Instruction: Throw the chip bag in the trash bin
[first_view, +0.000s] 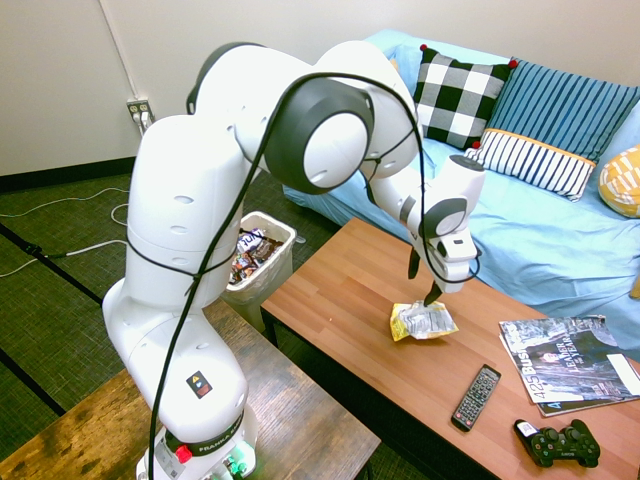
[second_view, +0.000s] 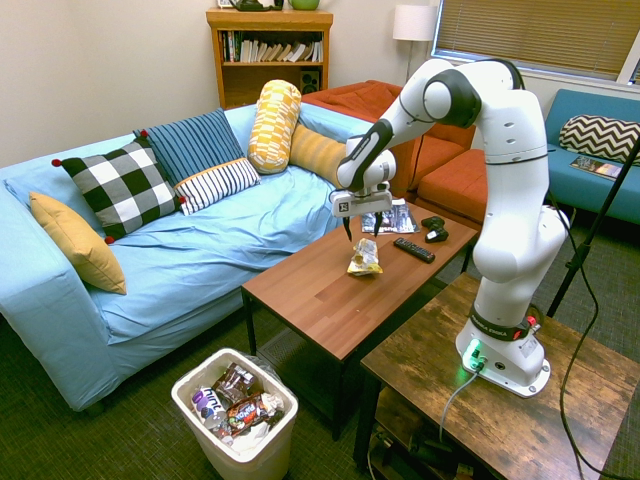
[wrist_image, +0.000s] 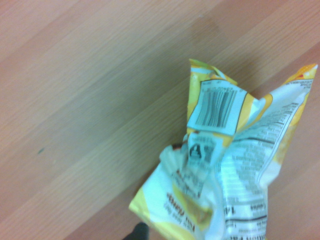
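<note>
Your fingers (first_view: 424, 280) are hanging spread apart right above the chip bag (first_view: 423, 321), not gripping anything. The bag is sitting crumpled on the wooden table (first_view: 350, 290) directly below them. The trash bin (second_view: 236, 413) is sitting on the floor, well apart from the fingers, past the table's end.

The crumpled foil chip bag (first_view: 423, 321) is yellow with silver-white patches and a black-and-white barcode (wrist_image: 218, 108). It lies on a reddish-brown wooden table (first_view: 360, 300). The white plastic trash bin (second_view: 236, 452) holds dark wrappers. The sofa (second_view: 200, 250) is light blue, with a black-and-white checked cushion (second_view: 120, 187).
</note>
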